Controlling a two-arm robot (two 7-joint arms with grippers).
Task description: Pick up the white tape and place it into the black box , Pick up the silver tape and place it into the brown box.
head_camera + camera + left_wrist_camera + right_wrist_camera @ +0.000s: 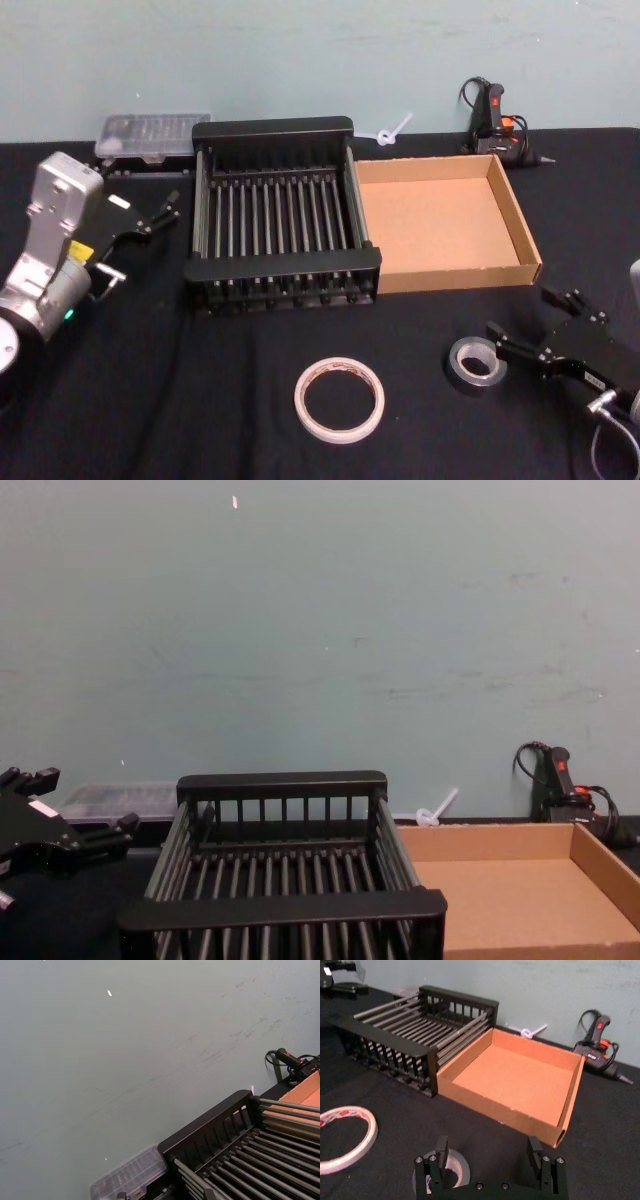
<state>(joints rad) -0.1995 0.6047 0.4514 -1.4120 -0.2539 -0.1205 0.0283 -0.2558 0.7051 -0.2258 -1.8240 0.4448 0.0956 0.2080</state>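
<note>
white tape [340, 401] flat on cloth, front centre | silver tape [476, 364] to its right, right gripper [528, 325] spread beside it | left gripper [171, 204] spread, left of black box [280, 131] | brown box [524, 226] adjoining, unfilled

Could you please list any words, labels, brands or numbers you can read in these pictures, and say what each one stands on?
No text can be read.
Flat white roll of tape: red printed markings on its face, too blurred to read.
Left end effector: small white label on its black body, too small to read.
Tan cardboard tray, black slatted plastic crate and grey-silver tape roll: no print visible.
</note>
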